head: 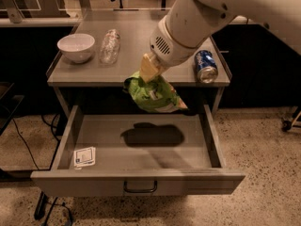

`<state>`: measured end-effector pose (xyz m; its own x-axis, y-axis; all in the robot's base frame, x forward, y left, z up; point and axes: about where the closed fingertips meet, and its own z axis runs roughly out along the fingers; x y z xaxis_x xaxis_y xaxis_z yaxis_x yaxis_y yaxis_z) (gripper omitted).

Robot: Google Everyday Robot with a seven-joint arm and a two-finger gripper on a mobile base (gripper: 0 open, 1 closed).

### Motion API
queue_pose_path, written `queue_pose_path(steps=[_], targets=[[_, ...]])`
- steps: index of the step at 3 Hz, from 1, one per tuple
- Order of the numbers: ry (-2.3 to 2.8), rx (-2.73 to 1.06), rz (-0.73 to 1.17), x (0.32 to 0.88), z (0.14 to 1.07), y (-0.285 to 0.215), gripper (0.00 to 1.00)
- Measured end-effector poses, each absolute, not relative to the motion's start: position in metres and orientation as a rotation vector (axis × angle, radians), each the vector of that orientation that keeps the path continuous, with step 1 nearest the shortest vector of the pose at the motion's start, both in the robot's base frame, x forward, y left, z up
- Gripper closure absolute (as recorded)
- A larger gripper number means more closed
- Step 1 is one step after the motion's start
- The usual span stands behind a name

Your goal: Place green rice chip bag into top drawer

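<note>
One gripper: clenched on green rice chip bag, at front edge of desk.
Bag: hangs below gripper, over top drawer rear.

Worktop: grey, flat, with low raised side edges.
Bowl: white, upright, on left part.
Bottle: clear, lying on side, just beside bowl.
Soda can: blue, lying on side, near right edge.
End effector: above front edge of worktop, clamped on green rice chip bag, hanging over open top drawer.
</note>
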<state>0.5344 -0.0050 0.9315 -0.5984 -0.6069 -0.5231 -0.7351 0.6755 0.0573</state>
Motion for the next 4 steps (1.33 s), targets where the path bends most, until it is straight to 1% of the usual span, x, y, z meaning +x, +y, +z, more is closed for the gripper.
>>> queue_pose_path(steps=[1, 2, 4], targets=[[2.421, -1.04, 0.369, 0.534, 0.931, -0.005, 1.0], [2.445, -1.089, 0.461, 0.519, 0.891, 0.024, 1.0], [2.446, -1.031, 0.422, 0.526, 0.881, 0.025, 1.0]])
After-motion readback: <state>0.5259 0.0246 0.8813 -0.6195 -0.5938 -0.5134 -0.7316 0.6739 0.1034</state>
